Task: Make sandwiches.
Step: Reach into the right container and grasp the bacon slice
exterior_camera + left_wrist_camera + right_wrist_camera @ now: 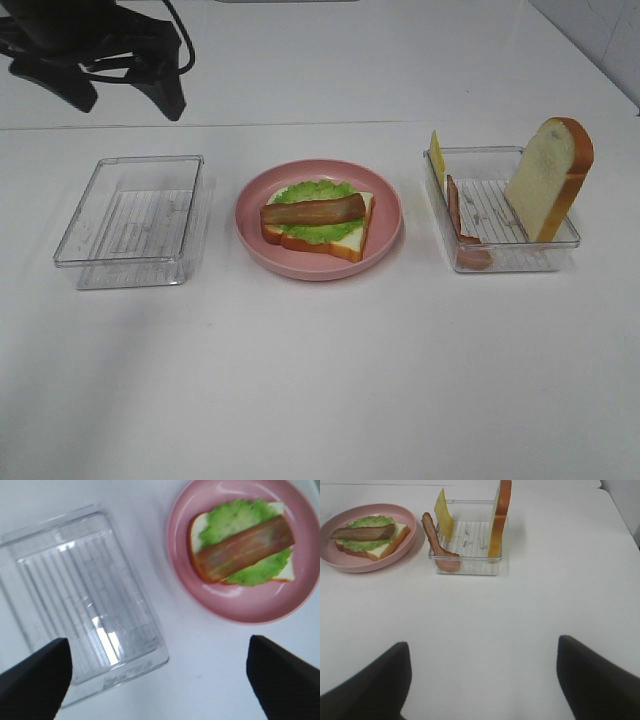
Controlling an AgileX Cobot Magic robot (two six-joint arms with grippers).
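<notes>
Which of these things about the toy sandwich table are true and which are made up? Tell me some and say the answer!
1. A bacon strip lies on the lettuce on the pink plate. True.
2. A bread slice sits in the left tray. False: the left tray holds no food, and the loose bread slice stands in the right tray.
3. The cheese square is on top of the sandwich. False: the cheese square stands at the far end of the right tray.
4. The left tool and the right tool are both open and hold nothing. True.
</notes>
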